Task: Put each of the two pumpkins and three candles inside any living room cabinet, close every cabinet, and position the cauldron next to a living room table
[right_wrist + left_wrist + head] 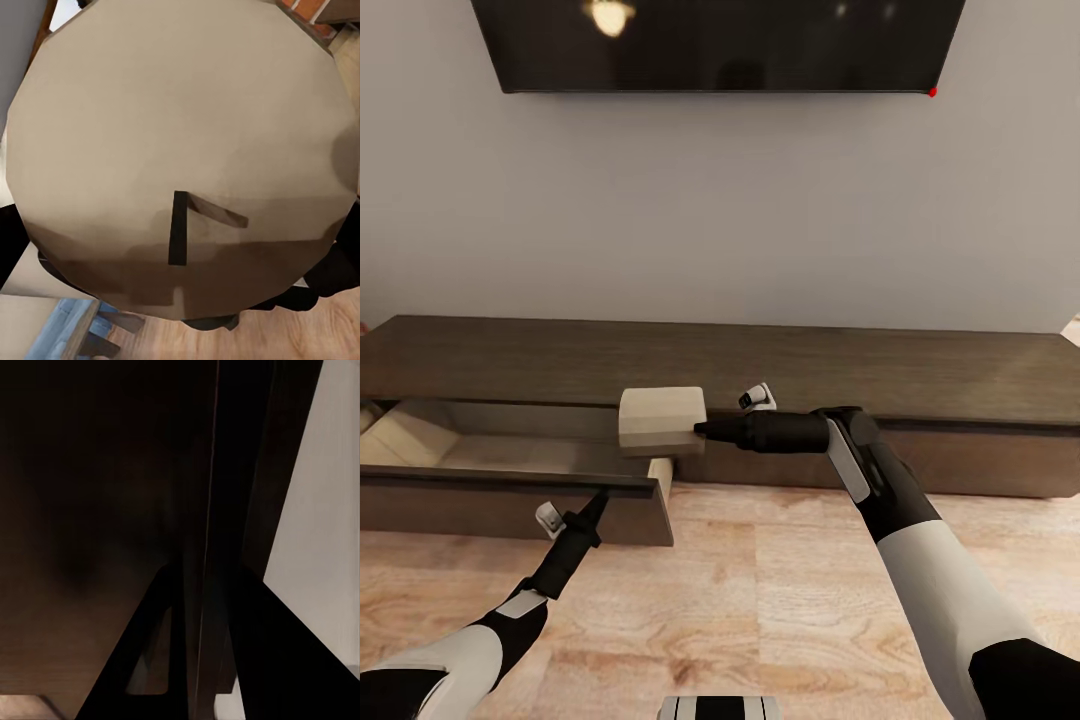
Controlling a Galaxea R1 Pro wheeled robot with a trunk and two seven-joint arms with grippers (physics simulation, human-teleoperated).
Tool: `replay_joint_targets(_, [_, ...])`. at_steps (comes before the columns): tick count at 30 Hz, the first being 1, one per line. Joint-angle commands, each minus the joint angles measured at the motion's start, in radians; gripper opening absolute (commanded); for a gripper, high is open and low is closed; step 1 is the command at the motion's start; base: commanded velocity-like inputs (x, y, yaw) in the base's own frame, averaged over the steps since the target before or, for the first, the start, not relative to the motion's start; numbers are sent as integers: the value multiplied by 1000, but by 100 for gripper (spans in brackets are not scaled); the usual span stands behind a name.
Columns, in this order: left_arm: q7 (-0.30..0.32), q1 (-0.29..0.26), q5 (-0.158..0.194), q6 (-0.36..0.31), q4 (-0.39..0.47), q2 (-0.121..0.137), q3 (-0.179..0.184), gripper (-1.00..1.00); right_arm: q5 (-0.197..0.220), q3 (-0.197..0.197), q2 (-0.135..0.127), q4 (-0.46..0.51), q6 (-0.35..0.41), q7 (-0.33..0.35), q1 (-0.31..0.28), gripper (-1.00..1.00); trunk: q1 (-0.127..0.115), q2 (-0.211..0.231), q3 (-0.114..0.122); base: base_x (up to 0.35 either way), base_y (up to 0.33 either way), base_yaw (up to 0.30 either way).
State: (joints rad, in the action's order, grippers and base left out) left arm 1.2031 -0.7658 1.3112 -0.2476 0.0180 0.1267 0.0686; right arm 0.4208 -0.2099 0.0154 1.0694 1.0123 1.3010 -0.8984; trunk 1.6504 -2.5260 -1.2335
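Plainly the right claw [698, 430] grasps a stiff, light candle [662, 420] by its side above the cabinet's [920, 375] open drawer [510, 495]; left claw [600, 498] unreadable.

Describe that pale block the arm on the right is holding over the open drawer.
It is a candle: a short, squat cylinder, matt beige, waxy-looking. The right gripper has its jaws shut on it and holds it on its side in the air, above the right end of the open drawer of the cabinet. The right wrist view faces its flat, faceted round top, where a thin dark wick stands. Nothing else touches it.
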Motion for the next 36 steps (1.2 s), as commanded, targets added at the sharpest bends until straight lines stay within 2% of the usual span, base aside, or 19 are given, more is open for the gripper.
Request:
replay_joint_targets(1, [-5, 0, 0, -7, -16, 0, 74, -100, 3, 0, 0, 0, 6, 1, -1, -100, 0, 0, -1, -3, 0, 0])
replay_joint_targets(36, [-9, 0, 0, -7, -20, 1, 74, -100, 3, 0, 0, 0, 6, 1, -1, -100, 0, 0, -1, -27, 0, 0])
